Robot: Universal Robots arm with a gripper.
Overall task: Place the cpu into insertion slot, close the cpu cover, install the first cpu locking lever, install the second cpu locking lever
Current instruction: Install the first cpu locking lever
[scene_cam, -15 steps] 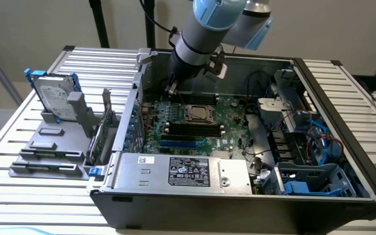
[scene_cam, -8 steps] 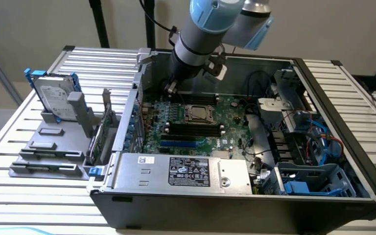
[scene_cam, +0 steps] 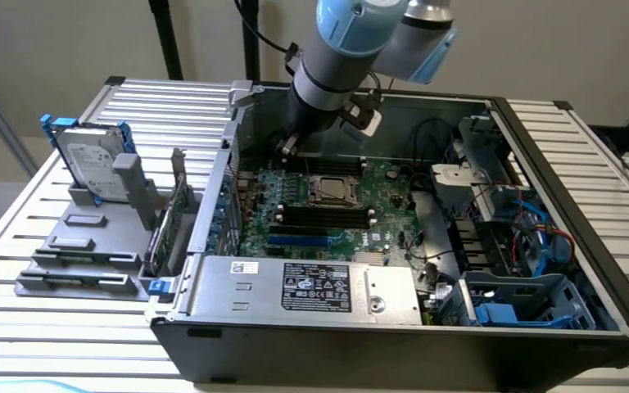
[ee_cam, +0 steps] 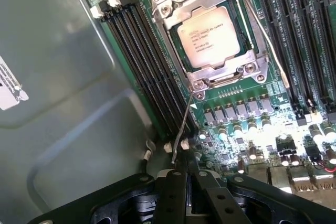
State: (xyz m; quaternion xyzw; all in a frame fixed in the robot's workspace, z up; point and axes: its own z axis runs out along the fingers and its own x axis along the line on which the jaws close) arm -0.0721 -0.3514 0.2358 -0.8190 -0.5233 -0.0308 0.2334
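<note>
The cpu, a pale square chip, lies in the insertion slot on the green motherboard. The silvery cpu cover is folded down around it. One thin wire locking lever stands raised from the socket's corner. Its free end reaches right beside the fingertips of my gripper, whose black fingers are pressed together. Whether they touch the lever I cannot tell. A second lever runs along the socket's other side. In the exterior view my gripper hangs inside the case, just behind the socket.
Long black memory slots flank the socket, next to the grey case wall. A power supply fills the case front, with a blue drive cage at the exterior view's right. A hard drive stands on the slatted table.
</note>
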